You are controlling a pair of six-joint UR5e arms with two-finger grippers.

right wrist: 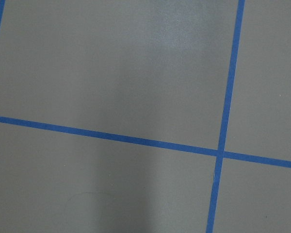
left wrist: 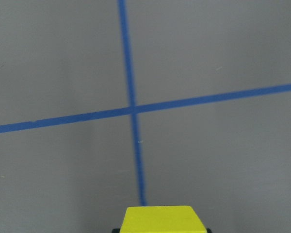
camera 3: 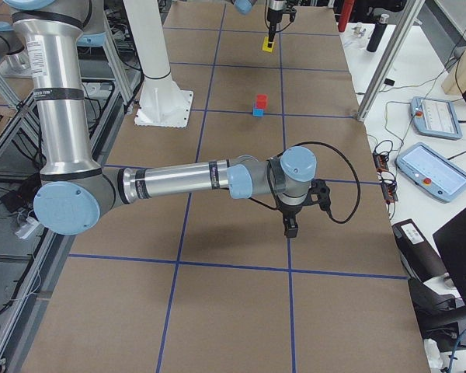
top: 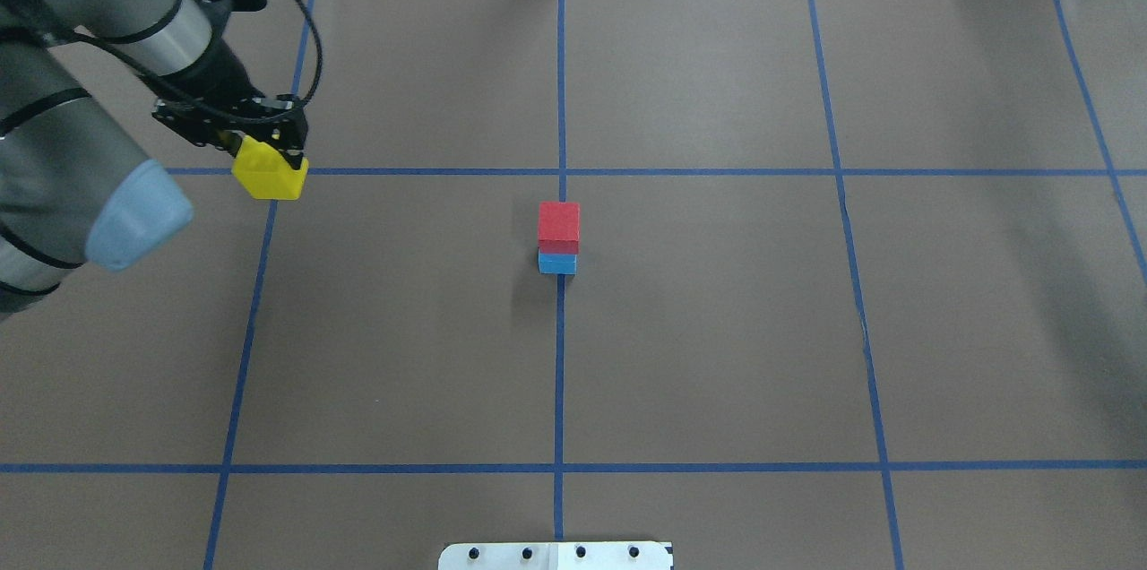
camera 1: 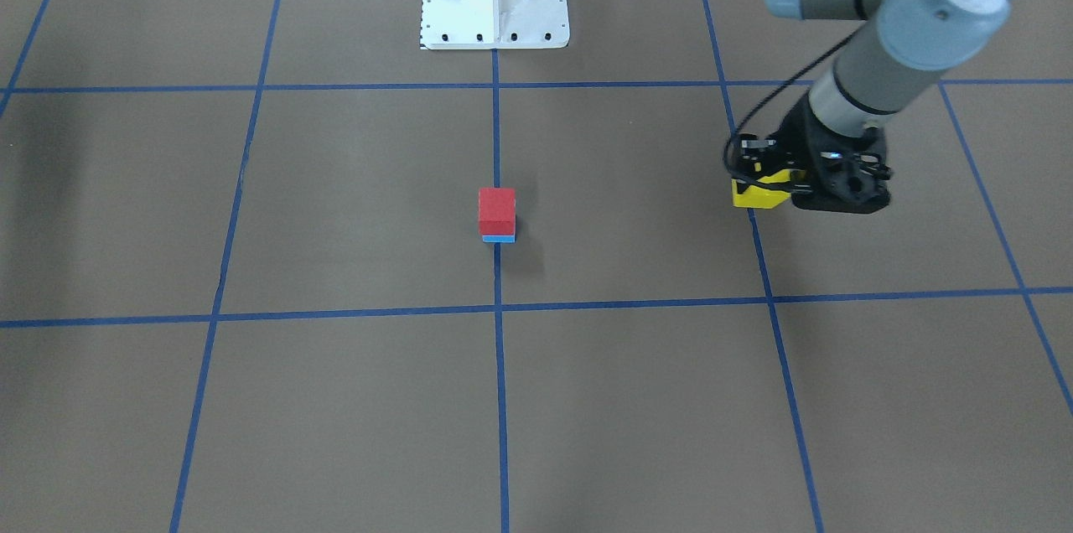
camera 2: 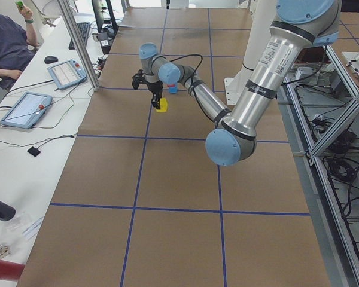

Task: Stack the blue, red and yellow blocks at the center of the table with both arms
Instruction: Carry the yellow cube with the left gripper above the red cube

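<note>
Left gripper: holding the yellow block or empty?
Holding. The left gripper is shut on the yellow block, seen tight against it in overhead and wrist views.

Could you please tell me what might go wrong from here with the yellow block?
1. The left gripper seems to grip the yellow block near its top, so the block might tilt or slip in transit.
2. The red block merely rests on the blue block; coming in low or off-centre could knock it off.
</note>
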